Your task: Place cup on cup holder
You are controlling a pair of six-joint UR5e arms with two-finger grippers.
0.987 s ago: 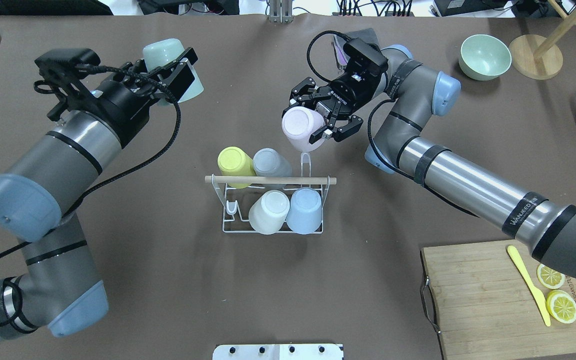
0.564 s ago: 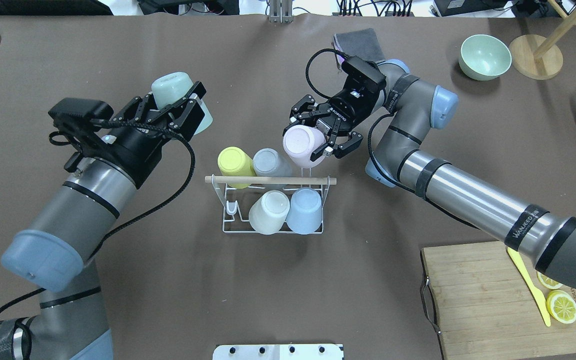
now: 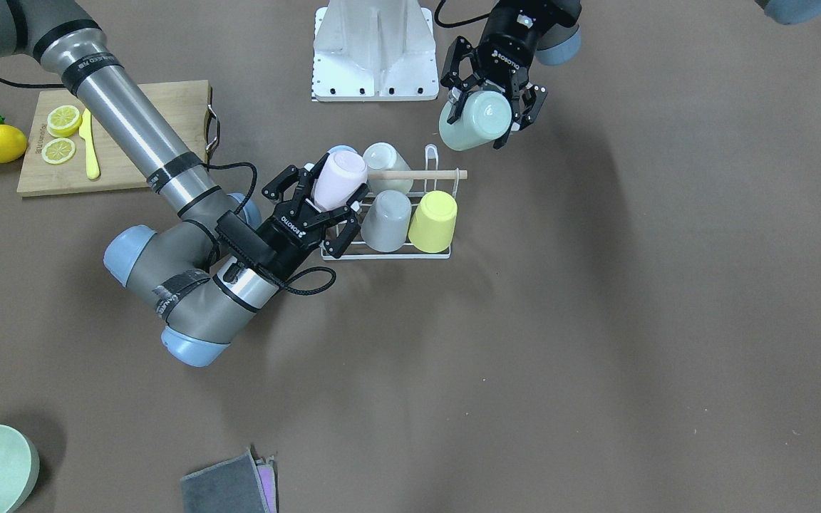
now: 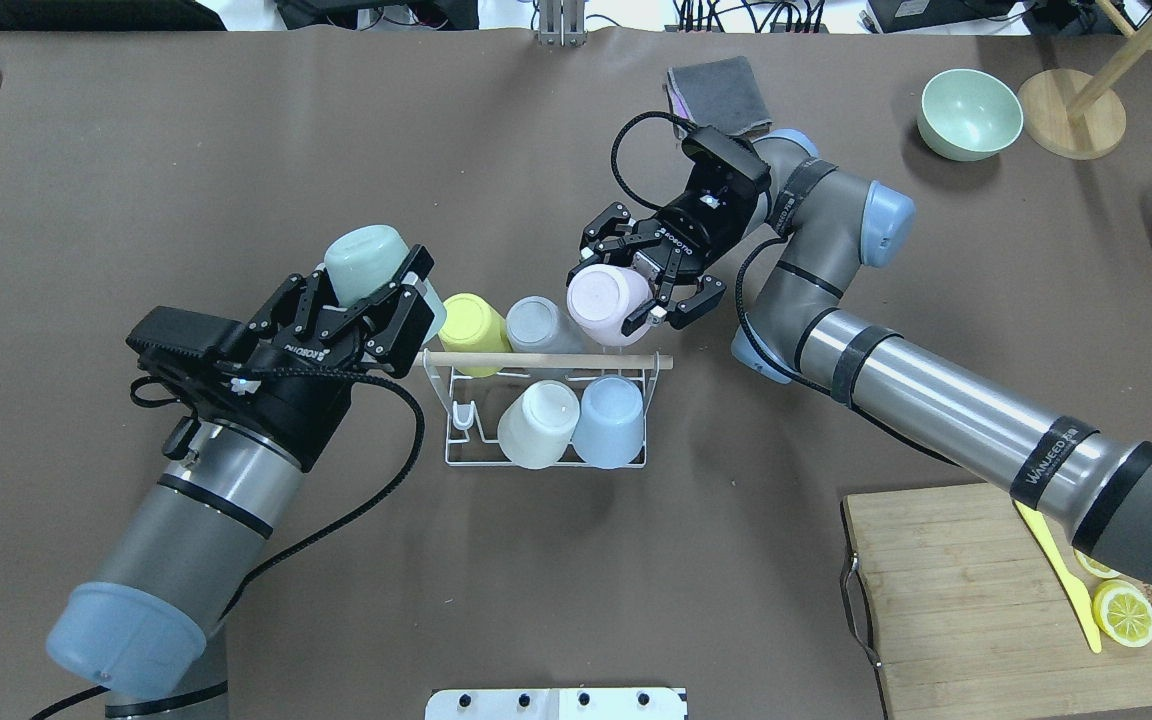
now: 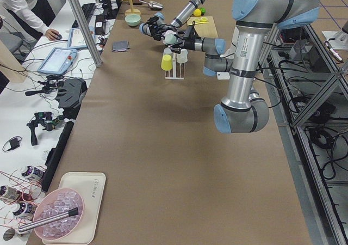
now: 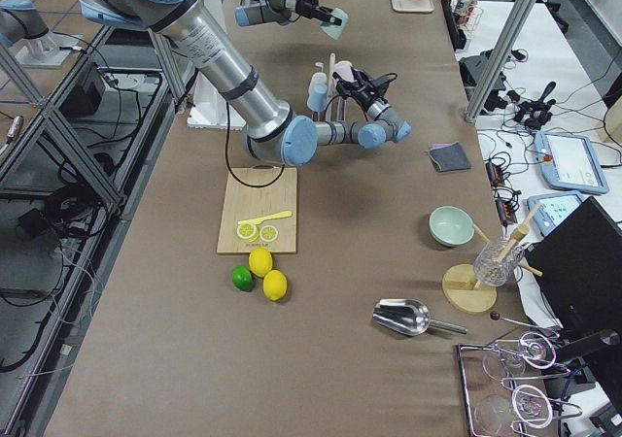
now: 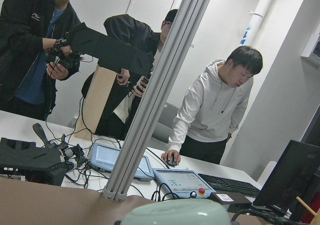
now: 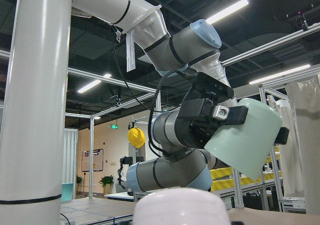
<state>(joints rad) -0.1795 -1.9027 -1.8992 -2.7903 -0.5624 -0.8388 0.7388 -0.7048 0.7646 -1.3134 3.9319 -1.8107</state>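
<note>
Mint cup (image 4: pixel 364 255) moved nr rack (image 4: pixel 546 359), base up, tilted

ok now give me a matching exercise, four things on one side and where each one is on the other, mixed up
Things:
1. pink cup
2. mint cup
3. yellow cup
4. lemon slices

Places:
A. on the cutting board
B. in the left gripper
C. upside down on the cup holder
D. in the right gripper

Pairs: 1-D, 2-B, 3-C, 4-A
</note>
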